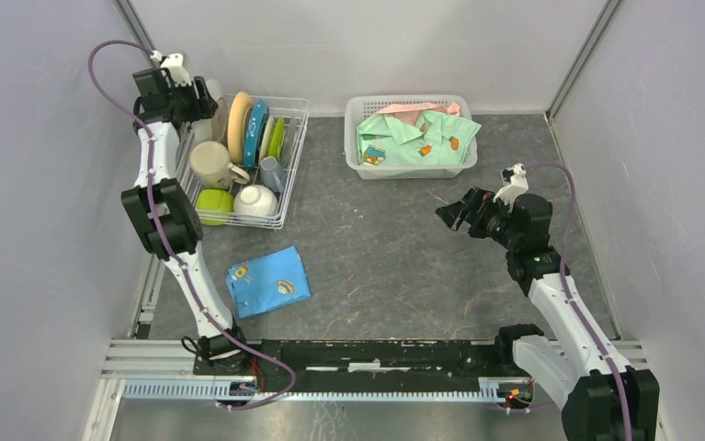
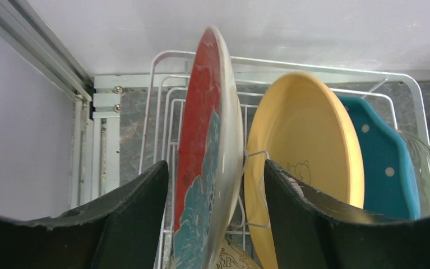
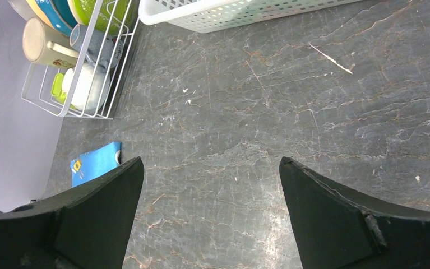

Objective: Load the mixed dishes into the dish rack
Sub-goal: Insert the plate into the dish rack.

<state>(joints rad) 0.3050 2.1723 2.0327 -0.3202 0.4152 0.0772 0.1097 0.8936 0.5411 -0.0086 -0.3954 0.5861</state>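
- Releasing step, by judgement: left tool [image 2: 217, 165] spread astride the red plate [image 2: 201, 112], upright in the dish rack [image 2: 313, 64], far-left corner of the desk [image 1: 394, 266].
- Next: withdraw straight up without tipping it; right tool [image 3: 211, 162] agape, empty.

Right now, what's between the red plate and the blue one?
The yellow plate stands between the red plate and the blue plate; the left wrist view shows it.

Dish rack [image 1: 295, 161], white wire, sits in the tabletop's far left corner, and it's well filled; across its far half plates stand on edge between the tines: red-patterned plate [image 2: 207, 145], yellow-orange plate [image 2: 308, 140], blue dotted scalloped plate [image 2: 380, 162], lime-green plate [image 1: 278, 138]; nearer, beige mug [image 1: 210, 163], handle pointing right, grey cup [image 1: 271, 172] just beside; white bowl [image 1: 255, 200] and lime-green cup [image 1: 213, 200] fill the near end.
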